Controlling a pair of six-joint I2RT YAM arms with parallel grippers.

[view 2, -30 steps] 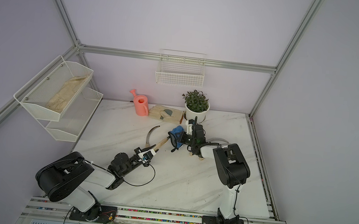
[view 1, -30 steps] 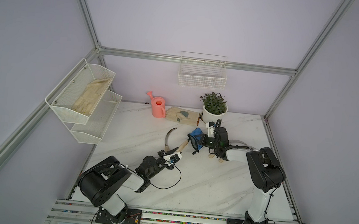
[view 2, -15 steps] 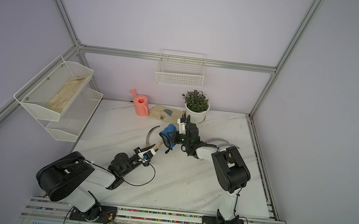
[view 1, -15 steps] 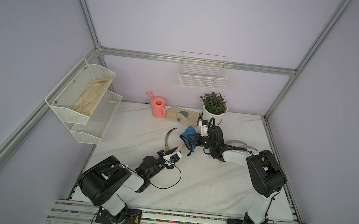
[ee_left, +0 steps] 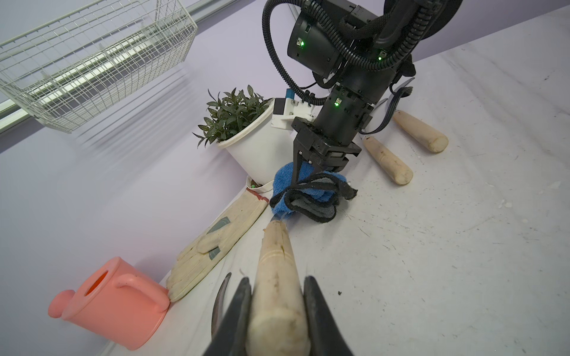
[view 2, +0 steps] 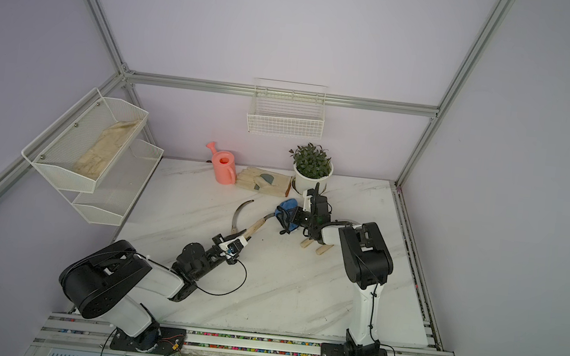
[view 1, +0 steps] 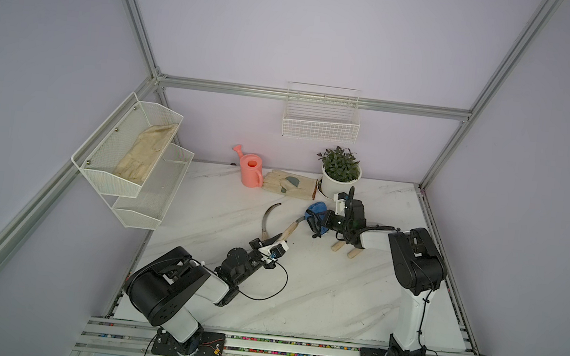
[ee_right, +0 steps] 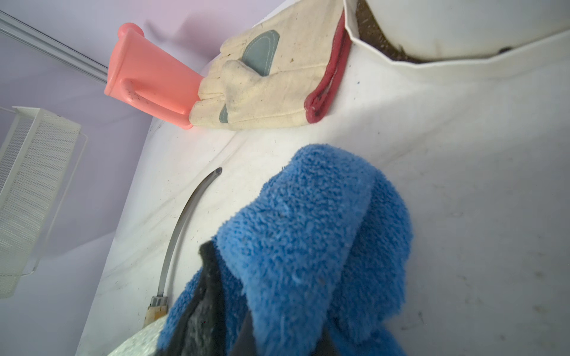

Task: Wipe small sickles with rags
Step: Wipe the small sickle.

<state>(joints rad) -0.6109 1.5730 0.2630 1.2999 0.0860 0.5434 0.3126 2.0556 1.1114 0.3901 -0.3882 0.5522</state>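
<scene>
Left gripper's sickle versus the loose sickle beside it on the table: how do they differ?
The held sickle has its handle clamped between the jaws of the left gripper; the loose sickle lies on the table with nothing gripping it. The held sickle's blade disappears into the blue rag pinched by the right gripper; the loose sickle's blade is bare along its whole curve. Both have a grey blade on a wooden handle.

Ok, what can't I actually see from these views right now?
- The held sickle: in the left wrist view the rag covers its blade.
- The right gripper: in the right wrist view its tips are buried in the rag.
- The two sickles by the right arm: in both top views the arm hides most of each blade.
</scene>
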